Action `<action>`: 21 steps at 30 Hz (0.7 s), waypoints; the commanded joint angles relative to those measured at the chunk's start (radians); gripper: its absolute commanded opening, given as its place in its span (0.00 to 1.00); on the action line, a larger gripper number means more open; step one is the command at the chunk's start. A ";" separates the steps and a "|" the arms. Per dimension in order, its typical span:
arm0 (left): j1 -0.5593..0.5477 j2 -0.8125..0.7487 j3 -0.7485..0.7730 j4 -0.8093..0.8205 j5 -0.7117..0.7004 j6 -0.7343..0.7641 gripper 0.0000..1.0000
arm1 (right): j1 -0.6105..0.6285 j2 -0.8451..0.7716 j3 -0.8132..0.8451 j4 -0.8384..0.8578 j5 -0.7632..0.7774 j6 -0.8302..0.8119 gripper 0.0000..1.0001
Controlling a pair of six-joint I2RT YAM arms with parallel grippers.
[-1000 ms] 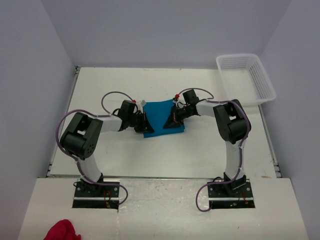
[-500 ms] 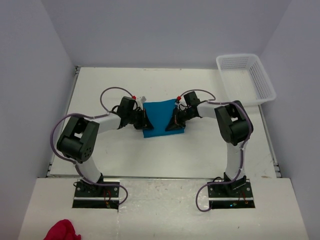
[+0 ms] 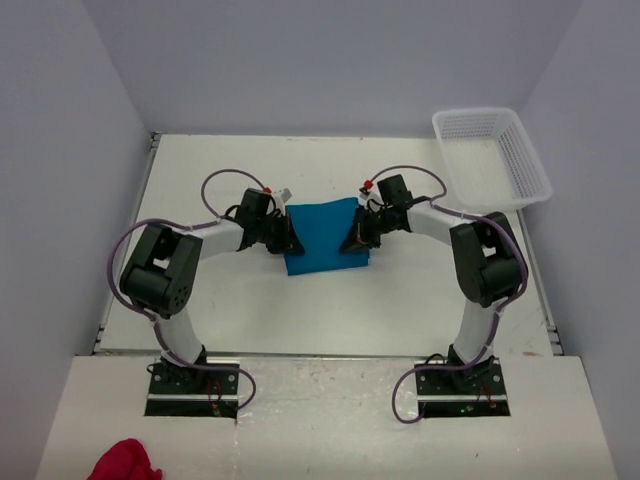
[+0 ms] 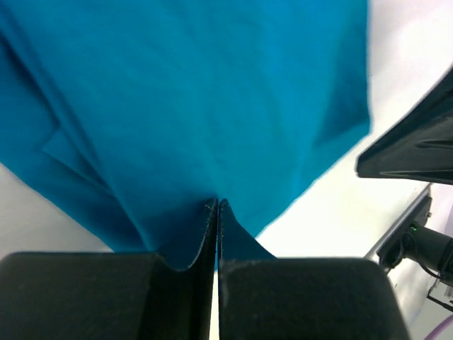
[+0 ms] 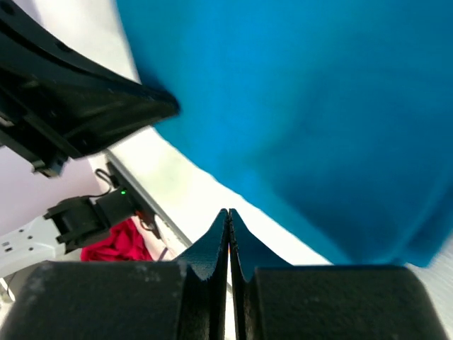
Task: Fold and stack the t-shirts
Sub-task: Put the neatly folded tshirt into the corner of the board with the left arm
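The teal-blue t-shirt lies folded into a small rectangle on the white table, between my two grippers. My left gripper is at its left edge. In the left wrist view the jaws are pressed together with no fabric between their tips. My right gripper is at the shirt's right edge. In the right wrist view its jaws are shut and empty over bare table, a short gap from the shirt's edge.
A white mesh basket stands at the table's back right corner. A red cloth lies on the near shelf at bottom left, and also shows in the right wrist view. Walls close in the table on three sides.
My right gripper has moved slightly to the right, still at the shirt's right edge, with its arm swung outward. The left gripper stays at the left edge. The shirt looks about the same.
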 commanded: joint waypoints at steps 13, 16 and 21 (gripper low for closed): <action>0.112 0.057 -0.027 0.073 0.038 0.040 0.00 | -0.073 0.084 -0.165 0.127 -0.020 0.016 0.00; 0.106 0.008 -0.030 0.070 0.050 0.028 0.00 | -0.073 0.046 -0.157 0.120 -0.034 -0.007 0.00; 0.100 -0.134 -0.028 -0.006 -0.002 0.017 0.12 | -0.071 -0.067 -0.146 0.066 -0.045 -0.027 0.00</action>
